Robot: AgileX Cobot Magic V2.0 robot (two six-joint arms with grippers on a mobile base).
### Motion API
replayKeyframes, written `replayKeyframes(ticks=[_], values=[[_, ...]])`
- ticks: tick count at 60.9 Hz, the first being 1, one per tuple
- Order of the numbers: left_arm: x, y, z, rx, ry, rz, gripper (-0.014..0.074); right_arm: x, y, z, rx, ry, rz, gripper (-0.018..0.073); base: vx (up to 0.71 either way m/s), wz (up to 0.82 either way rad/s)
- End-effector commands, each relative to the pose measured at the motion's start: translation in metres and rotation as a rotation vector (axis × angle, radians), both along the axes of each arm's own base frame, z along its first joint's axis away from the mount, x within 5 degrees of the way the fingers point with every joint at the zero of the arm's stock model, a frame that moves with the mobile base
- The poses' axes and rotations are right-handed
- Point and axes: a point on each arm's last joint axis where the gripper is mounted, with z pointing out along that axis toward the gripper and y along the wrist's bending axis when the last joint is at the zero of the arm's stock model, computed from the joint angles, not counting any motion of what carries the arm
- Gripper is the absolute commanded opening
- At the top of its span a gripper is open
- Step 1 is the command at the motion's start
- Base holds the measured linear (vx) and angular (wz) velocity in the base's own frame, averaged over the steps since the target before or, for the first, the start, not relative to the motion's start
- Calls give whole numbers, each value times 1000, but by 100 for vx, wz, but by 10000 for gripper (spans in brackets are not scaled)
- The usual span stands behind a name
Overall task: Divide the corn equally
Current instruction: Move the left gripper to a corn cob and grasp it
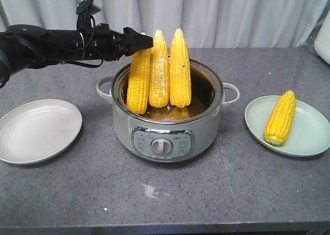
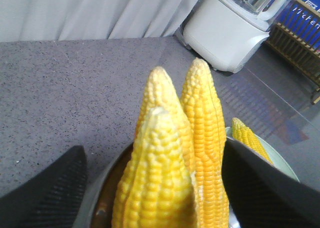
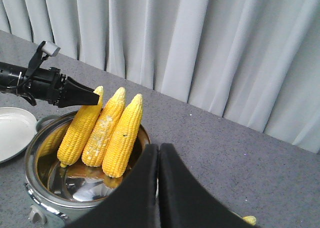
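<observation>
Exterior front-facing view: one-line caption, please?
Left gripper at the tip of the leftmost of three cobs standing in the cooker; a fourth cob lies on the right plate.

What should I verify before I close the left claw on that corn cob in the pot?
1. The left claw is open, fingers either side of the leftmost cob near its tip: ok.
2. Grasp isolates one cob: cannot tell; the middle cob leans against it in the pot.
3. The left plate is bare for the drop: ok.
4. The right plate holds only the lone cob: ok.
5. The right claw is shut, away from the cobs: ok.
</observation>
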Motion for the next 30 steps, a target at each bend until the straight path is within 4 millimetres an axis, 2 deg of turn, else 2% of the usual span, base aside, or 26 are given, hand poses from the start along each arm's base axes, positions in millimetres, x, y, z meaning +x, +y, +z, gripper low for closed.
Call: replayKeyframes(ticks=[1,6,25,30], values=[[-10,-3,38,-63,-67,-5,491,-8,5,7,7,-24,30,-4,0,0],[-10,-3,37,-44,-70,-12,433,-8,5,7,7,-24,30,-4,0,0],[-13,-4,35,-14,-71,-49,52,-8,5,7,7,-24,30,-4,0,0],[-15,-5,36,-18,-71,-62,-9,-8,5,7,7,-24,30,-4,0,0]])
